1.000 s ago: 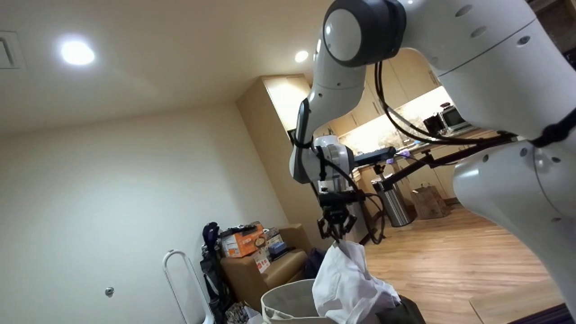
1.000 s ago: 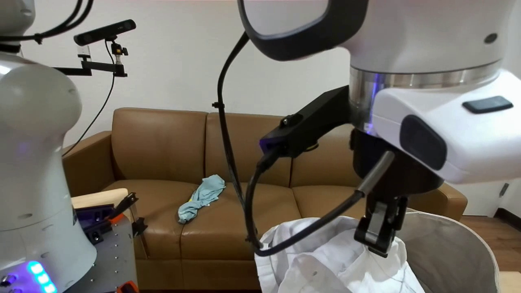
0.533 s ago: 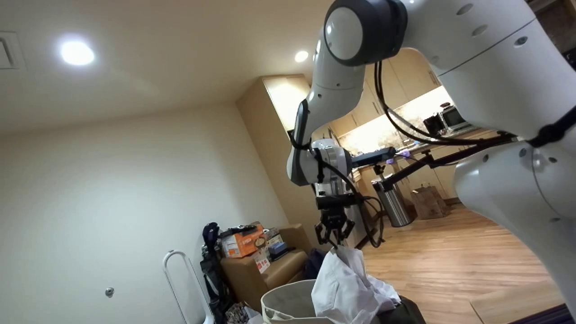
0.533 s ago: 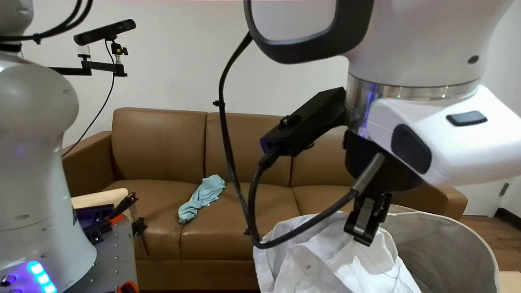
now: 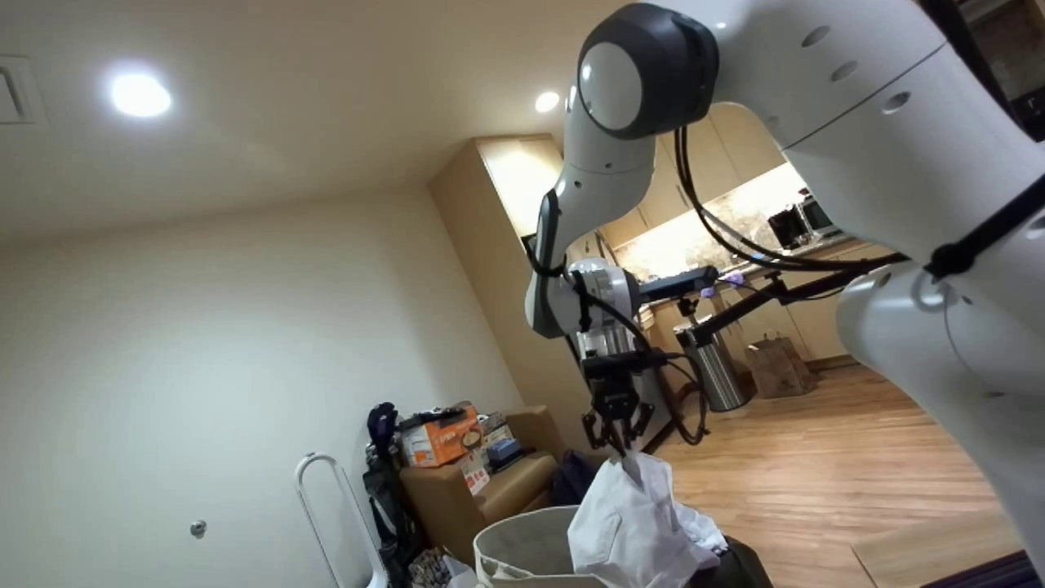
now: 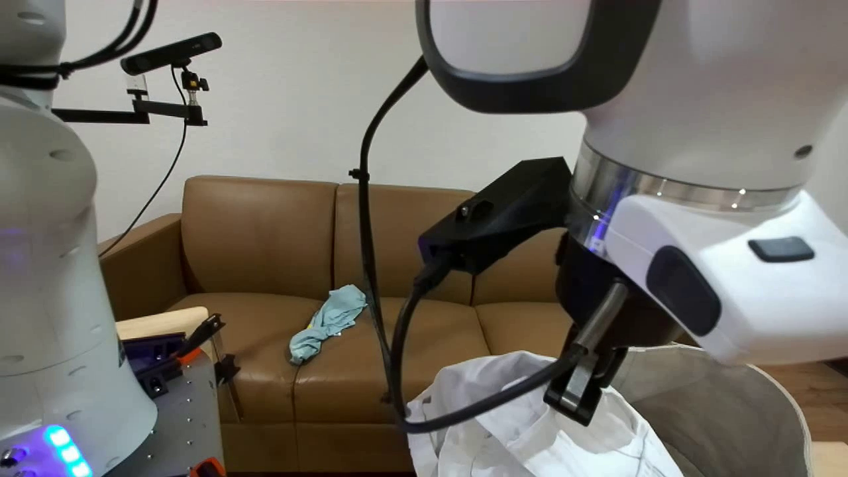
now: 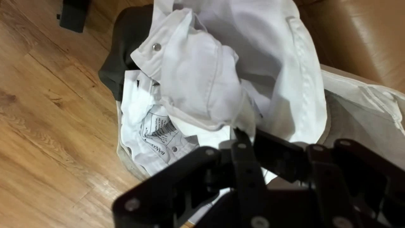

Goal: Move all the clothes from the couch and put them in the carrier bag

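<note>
Sits a little lower and more tilted than half a second ago with the gripper (image 6: 574, 407), bringing the peak of the white garment (image 5: 624, 527) slightly sideways along

Presses the fingers (image 7: 275, 152) together, clamped on a pinch of that garment, with the very tips partly lost among the folds

Hangs from the grip as a loose white tent of cloth directly below the fingers, showing a snap button (image 7: 156, 47) and a printed label (image 7: 159, 126) in the wrist view

Drapes across one side of the carrier bag (image 7: 364, 133), hiding part of the rim, too bunched to tell the share inside

Leaves the other side of the mouth uncovered, with pale rim and grey inner wall in sight just beside the cloth in both exterior views, giving open room there

Overlaps a dark bundle (image 7: 129, 41) at one edge in the wrist view, with wooden floor (image 7: 47, 126) spreading away at left

Passes a looped black cable (image 6: 490, 403) in front of the garment in an exterior view

Looks beyond the bag to the brown couch (image 6: 437, 328), with a crumpled pale blue cloth (image 6: 331, 321) on the seat, well apart from the fingers

Shows farther off an orange box (image 5: 445, 437), and on the floor a metal bin (image 5: 718, 371) and a paper bag (image 5: 780, 367)
</note>
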Tool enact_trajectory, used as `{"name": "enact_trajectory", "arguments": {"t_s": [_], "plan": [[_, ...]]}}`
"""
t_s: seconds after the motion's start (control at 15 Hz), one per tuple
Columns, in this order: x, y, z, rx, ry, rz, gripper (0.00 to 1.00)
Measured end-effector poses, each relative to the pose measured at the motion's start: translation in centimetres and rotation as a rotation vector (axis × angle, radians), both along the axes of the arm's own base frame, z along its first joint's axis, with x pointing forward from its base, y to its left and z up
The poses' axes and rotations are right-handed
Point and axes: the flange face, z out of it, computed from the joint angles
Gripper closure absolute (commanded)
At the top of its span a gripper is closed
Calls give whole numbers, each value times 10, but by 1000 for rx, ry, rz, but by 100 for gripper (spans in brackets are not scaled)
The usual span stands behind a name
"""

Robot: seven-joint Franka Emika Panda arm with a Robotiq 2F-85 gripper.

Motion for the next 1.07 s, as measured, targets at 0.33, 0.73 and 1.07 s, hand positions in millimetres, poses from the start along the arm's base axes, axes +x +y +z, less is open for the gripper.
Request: {"name": "enact_trajectory", "arguments": {"t_s": [0.33, 0.73, 1.07], "plan": [[7, 1, -1, -5, 14, 29, 96], [35, -38, -28, -147, 32, 81, 96], [71, -84, -102, -313, 97, 170, 96]]}}
